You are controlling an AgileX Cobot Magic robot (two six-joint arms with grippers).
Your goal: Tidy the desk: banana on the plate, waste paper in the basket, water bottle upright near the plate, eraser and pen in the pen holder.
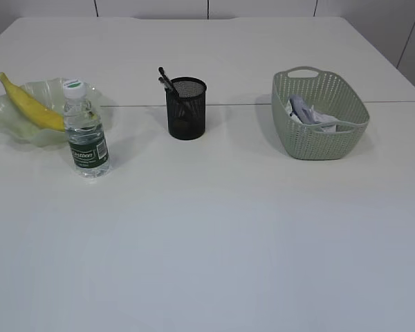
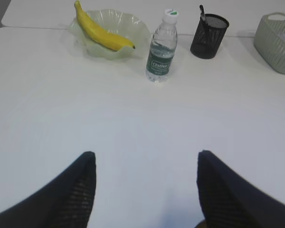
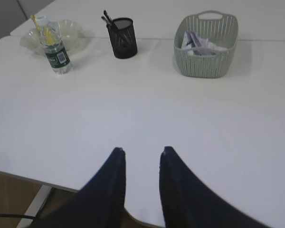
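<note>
White desk point(image 1: 214, 235) is being left tidy, with banana point(image 1: 29, 104) on plate point(image 1: 3, 114), bottle point(image 1: 85, 130) upright beside it, paper point(image 1: 311, 114) in basket point(image 1: 318, 138), pens in holder point(image 1: 186, 108), so both empty grippers, left point(image 2: 146, 164) wide and right point(image 3: 141, 156) narrowly apart, are best being kept clear.

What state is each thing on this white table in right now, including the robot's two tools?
Curved yellow banana: lying on the pale-green ruffled plate.
Clear plastic water bottle: upright, capped, beside the plate.
Black mesh pen holder: upright, pens inside.
Sage-green woven basket: upright, holds crumpled paper.
Left tool: open, empty.
Right tool: slightly open, empty.
</note>
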